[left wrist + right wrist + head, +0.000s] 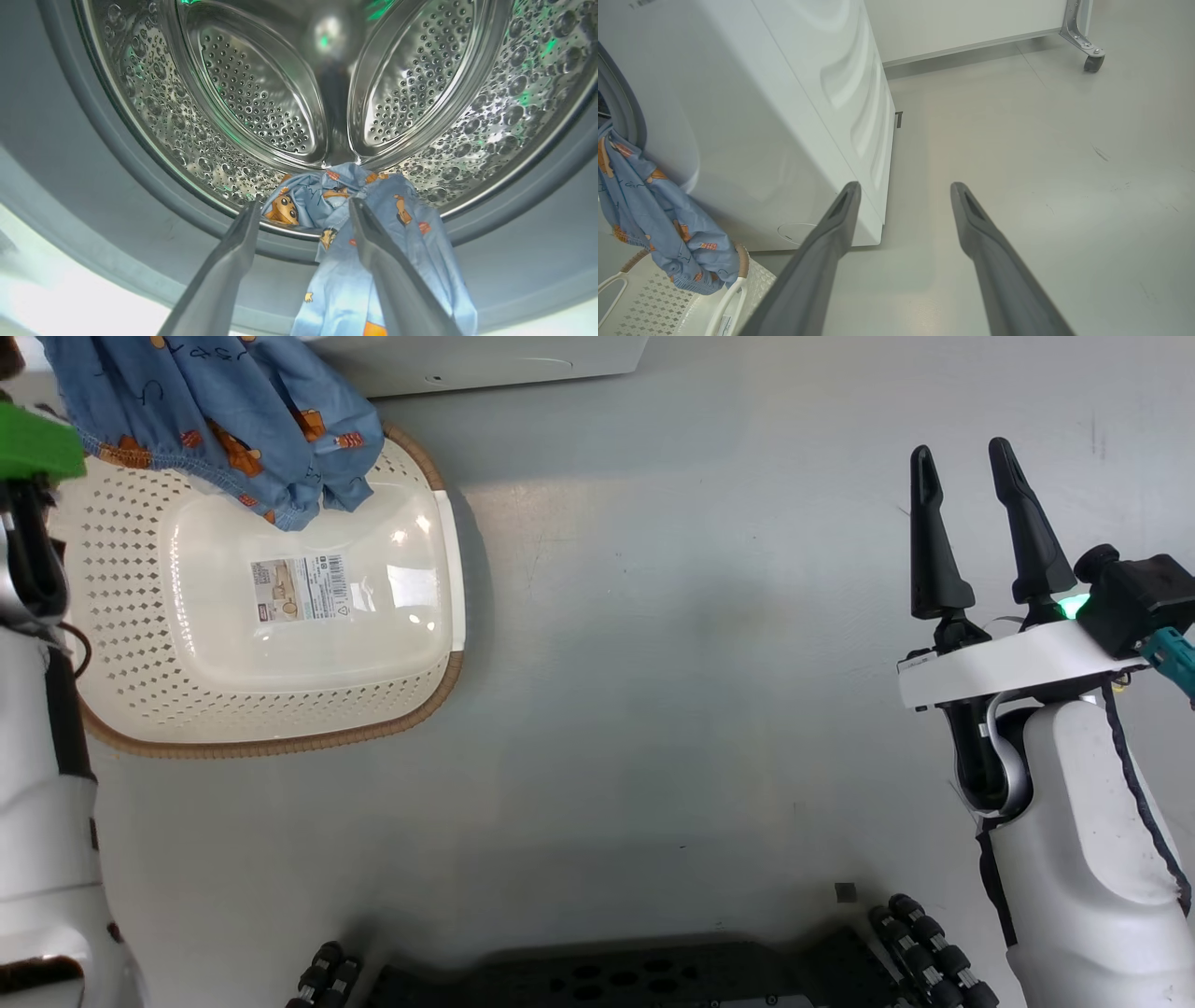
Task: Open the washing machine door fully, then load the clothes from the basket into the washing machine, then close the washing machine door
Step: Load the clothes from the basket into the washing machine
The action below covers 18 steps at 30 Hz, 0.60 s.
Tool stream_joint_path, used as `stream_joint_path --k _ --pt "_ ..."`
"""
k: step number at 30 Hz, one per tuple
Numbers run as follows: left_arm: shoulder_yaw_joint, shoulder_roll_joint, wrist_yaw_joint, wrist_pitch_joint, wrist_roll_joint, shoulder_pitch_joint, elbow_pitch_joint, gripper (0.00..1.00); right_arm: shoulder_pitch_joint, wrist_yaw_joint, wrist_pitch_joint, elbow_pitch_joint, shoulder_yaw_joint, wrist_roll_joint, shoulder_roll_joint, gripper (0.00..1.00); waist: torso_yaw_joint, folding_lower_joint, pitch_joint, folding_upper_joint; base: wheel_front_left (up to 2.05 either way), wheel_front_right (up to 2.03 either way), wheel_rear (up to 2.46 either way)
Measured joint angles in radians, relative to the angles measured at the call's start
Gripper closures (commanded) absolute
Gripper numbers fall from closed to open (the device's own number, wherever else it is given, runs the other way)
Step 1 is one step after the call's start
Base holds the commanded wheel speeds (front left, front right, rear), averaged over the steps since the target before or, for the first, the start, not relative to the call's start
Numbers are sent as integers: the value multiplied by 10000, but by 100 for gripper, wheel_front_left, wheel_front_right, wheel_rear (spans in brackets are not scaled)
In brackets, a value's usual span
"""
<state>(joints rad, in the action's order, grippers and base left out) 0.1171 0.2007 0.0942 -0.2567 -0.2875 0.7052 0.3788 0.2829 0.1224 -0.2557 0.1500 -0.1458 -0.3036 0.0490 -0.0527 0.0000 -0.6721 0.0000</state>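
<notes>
spilling from the washing machine (784, 116), perhaps onto the basket (140, 616) — the clothes (406, 242); left gripper (304, 205), right gripper (962, 448) splayed.

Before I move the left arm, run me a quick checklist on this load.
1. Left gripper open, nothing clamped: ok.
2. Clothes fully inside the drum: not ok, they trail out over its lip.
3. Basket bottom bare where visible: ok.
4. Right gripper open, over bare floor: ok.
5. Washing machine mouth clear for closing: not ok, cloth crosses the grey seal.
</notes>
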Motion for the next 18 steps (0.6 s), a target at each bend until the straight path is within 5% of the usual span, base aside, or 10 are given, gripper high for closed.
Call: stream_joint_path --k 18 --pt "468 -815 -113 0 75 -2705 -1476 0 -3 0 0 8 -50 52 23 0 36 0 6 0 0 0 0"
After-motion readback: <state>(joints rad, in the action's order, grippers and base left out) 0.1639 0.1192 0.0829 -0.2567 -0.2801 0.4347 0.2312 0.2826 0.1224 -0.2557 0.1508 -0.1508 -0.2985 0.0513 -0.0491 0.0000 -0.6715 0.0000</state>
